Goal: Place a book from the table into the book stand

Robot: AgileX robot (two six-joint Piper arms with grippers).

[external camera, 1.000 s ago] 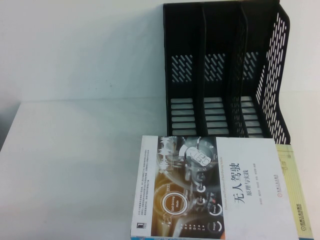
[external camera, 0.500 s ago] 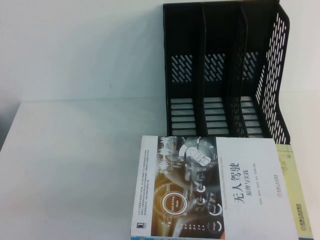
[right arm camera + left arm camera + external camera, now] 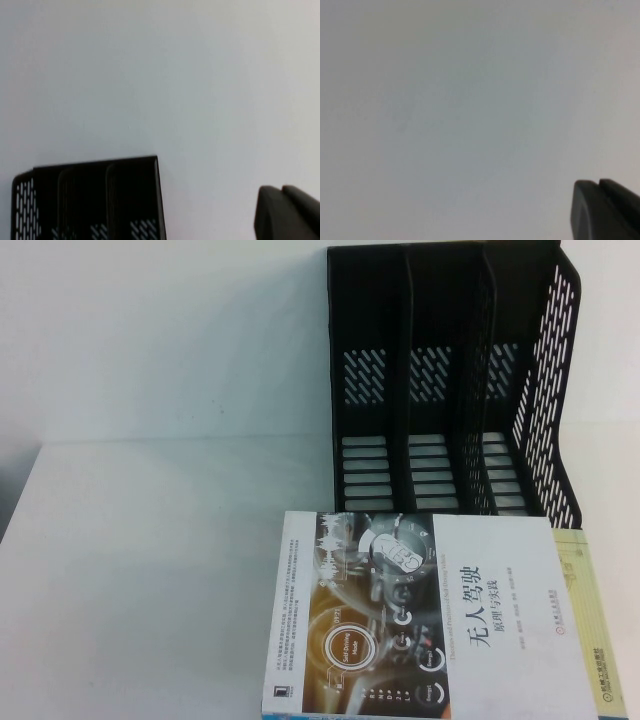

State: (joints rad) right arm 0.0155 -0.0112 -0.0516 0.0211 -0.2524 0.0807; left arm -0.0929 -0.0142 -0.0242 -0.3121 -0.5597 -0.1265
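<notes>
The book (image 3: 420, 615), white-covered with dark dashboard artwork and an orange ring, lies flat at the front of the white table (image 3: 150, 560). The black book stand (image 3: 450, 390) stands behind it at the back right, its three slots empty. It also shows in the right wrist view (image 3: 90, 200). Neither arm shows in the high view. My left gripper (image 3: 599, 184) shows only as two dark fingertips pressed together over plain white surface. My right gripper (image 3: 281, 189) shows the same way, shut and empty, well apart from the stand.
A larger pale yellow-green book (image 3: 595, 630) lies under the white book, sticking out on its right side. A white wall (image 3: 160, 340) rises behind the table. The table's left half is bare.
</notes>
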